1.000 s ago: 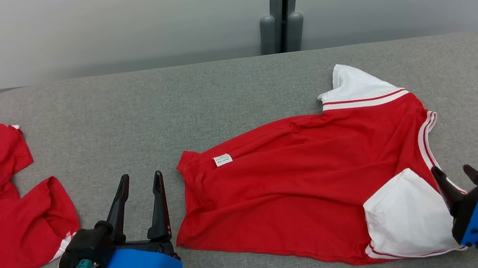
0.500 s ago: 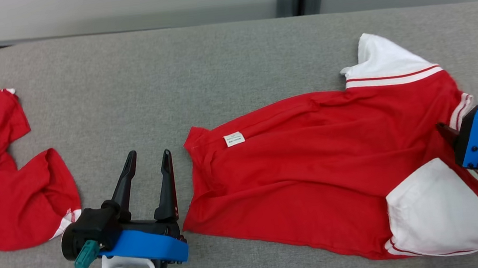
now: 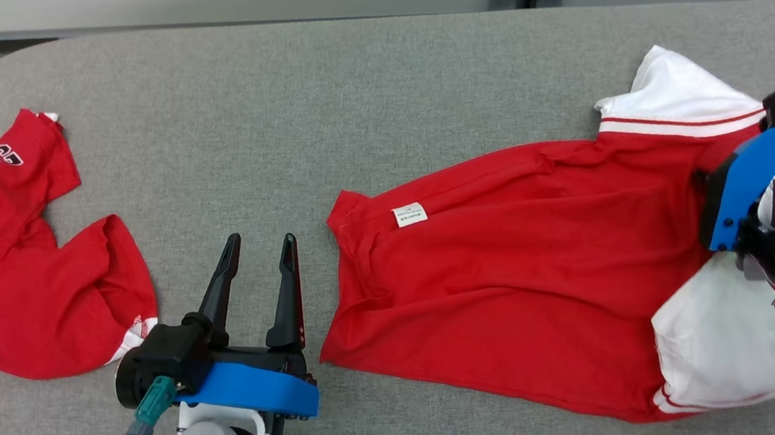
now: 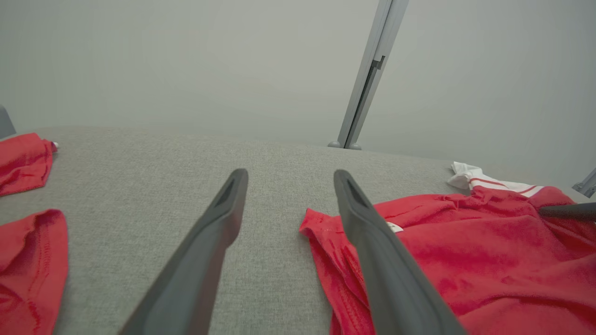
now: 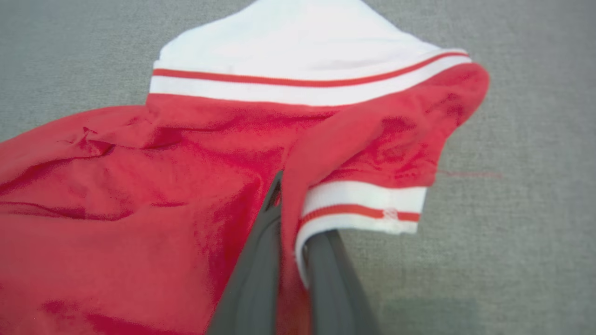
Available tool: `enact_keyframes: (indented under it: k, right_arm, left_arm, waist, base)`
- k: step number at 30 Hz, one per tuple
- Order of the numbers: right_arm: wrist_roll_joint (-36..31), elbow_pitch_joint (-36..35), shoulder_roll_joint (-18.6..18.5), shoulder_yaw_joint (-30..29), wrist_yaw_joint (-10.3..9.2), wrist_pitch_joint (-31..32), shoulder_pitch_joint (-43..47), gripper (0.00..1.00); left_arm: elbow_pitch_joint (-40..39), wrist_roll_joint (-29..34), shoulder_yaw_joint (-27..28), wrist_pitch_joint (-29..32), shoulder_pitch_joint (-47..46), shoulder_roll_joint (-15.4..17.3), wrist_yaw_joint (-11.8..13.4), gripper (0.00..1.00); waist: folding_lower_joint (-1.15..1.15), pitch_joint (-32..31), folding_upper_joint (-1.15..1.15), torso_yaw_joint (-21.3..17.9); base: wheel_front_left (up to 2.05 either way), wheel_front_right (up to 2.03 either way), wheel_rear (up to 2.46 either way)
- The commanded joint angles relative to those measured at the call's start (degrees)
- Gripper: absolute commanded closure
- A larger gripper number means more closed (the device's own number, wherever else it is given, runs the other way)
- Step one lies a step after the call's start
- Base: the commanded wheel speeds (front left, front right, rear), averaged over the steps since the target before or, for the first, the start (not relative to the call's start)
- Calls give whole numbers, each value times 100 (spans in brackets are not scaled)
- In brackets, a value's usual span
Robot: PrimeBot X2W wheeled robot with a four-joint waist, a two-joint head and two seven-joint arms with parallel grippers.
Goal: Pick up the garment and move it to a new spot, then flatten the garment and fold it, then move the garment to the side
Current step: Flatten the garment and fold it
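I have the garment [image 3: 510, 284] spread, rumpled, across the right half of the grey worktop [image 3: 347, 106], and my right pincer [image 5: 293, 218] is closed on a fold of red cloth at its right-hand edge, just beside the striped trim [image 5: 363, 209]. The bite looks thin to me: one layer, pinched near the edge. My first worry is that the cloth slides out of the jaws once the weight of the whole shirt hangs from that one point. A single-corner lift would probably also let the body trail and bunch up, and the white sleeve [image 3: 684, 89] could fold under, which would make the flattening harder. I cannot tell from the wrist view whether the far finger has caught the trim as well; if so, the trim may stretch or twist. My left pincer [image 3: 261, 238] stands apart and empty, hovering just beside the garment's left hem, so it gives no support. If I bring it in carelessly it could snag that hem or shove a ridge into the cloth. The second red garment [image 3: 20, 285] lies well apart at the left, but a long drag that way could run one shirt onto the other.
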Motion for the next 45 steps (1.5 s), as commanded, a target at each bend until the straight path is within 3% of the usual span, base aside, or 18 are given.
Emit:
enact_keyframes:
  k: [1, 10, 17, 24, 36, 37, 38, 45]
  right_arm:
    - [73, -67, -79, 78, 3, -119, -104, 100]
    - [1023, -1462, -368, 1133, 2, -883, 262, 100]
    - [1285, -2146, -430, 1077, 3, -868, 633, 100]
    - [1221, -1790, -421, 855, 3, -1012, 362, 100]
    - [830, -13, -583, 557, 3, -2224, -993, 100]
    - [809, 151, -569, 575, 3, -2288, -1053, 72]
    - [803, 308, -569, 580, 3, -2348, -1112, 0]
    - [939, 1072, -658, 877, 3, -2466, -1002, 0]
  left_arm:
    - [0, -18, 37, -15, -23, -2, -7, 0]
    - [5, -14, 135, -16, 213, -4, -7, 0]
    - [-6, 15, 167, -16, 275, -23, -8, 0]
    - [-61, -6, 42, -16, 134, -39, -8, 0]
    - [-130, -22, -220, -16, -251, -78, -8, 0]
    - [-132, -16, -224, -15, -273, -87, -8, 0]
    - [-127, -8, -230, -15, -275, -98, -8, 0]
    - [-39, -13, -169, -16, -116, -138, -8, 0]
  waist:
    - [-1, -65, 0, -47]
    - [-1, -480, 0, -284]
    - [-1, -577, 0, -351]
    - [-1, -420, 0, -190]
    - [-1, 97, 0, 353]
    - [-1, 117, 0, 376]
    - [-1, 126, 0, 393]
    - [-1, -73, 0, 350]
  base:
    - [0, 0, 0]
    - [0, 0, 0]
    - [0, 0, 0]
    - [0, 0, 0]
    - [0, 0, 0]
    - [0, 0, 0]
    - [0, 0, 0]
    - [0, 0, 0]
